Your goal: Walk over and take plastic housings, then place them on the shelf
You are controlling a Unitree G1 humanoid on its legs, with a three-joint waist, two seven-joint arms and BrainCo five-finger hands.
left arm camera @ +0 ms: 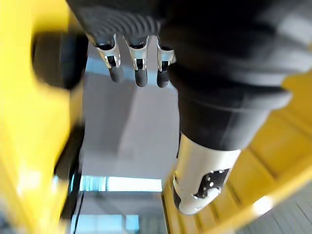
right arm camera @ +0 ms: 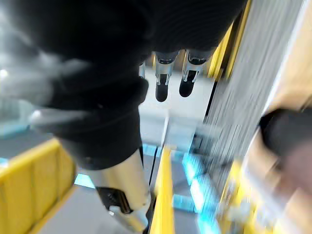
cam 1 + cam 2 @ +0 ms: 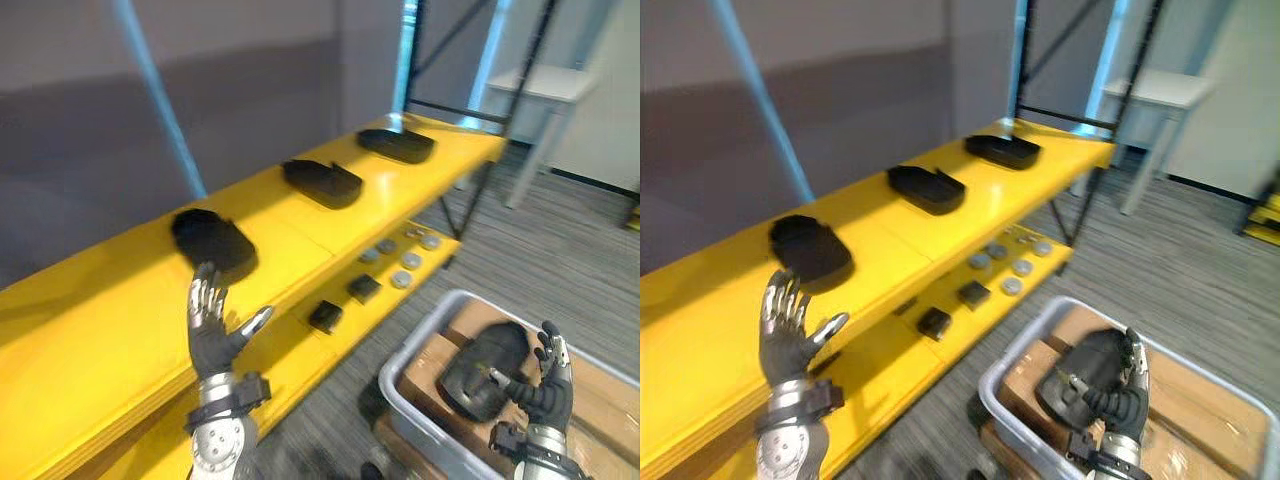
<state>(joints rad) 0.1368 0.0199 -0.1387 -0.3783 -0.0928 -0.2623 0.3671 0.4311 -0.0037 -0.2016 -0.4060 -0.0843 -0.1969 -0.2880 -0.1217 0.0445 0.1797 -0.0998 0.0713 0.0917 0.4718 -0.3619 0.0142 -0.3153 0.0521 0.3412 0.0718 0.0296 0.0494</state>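
Grey carpet [image 3: 540, 240], dim wall behind; a long yellow shelf [image 3: 300, 225] runs away on a slant. On its top board: nearest housing [image 3: 213, 240], second housing [image 3: 322, 183] further along, third housing [image 3: 397, 145] near the shelf's far end, all well apart. The shelf's lower board carries small black blocks [image 3: 325, 317] and grey discs [image 3: 402, 279]. Left hand [image 3: 210, 335] is up at the shelf's front edge, just below the nearest housing, fingers straight and spread, thumb out, holding nothing. On the floor in front of the shelf stands a grey bin [image 3: 415, 335] filled with cardboard [image 3: 600, 400] boxes; a fourth housing [image 3: 480, 370] lies in it, not yet on the shelf. Right hand [image 3: 548, 390] is still in the air above and short of that housing, fingers straight up, thumb reaching towards the shell (no contact yet). Handling, as a judgement: thin moulded plastic shell, rounded and smooth, so probably light and stiff, a bit slippery on the domed back, more likely to scuff than break. Best hold looks to be across the narrow width, thumb on one long edge and fingers on the other, or fingers hooked under the rim; the crown offers nothing to catch. Room for it shows on the shelf's top board between the placed housings.
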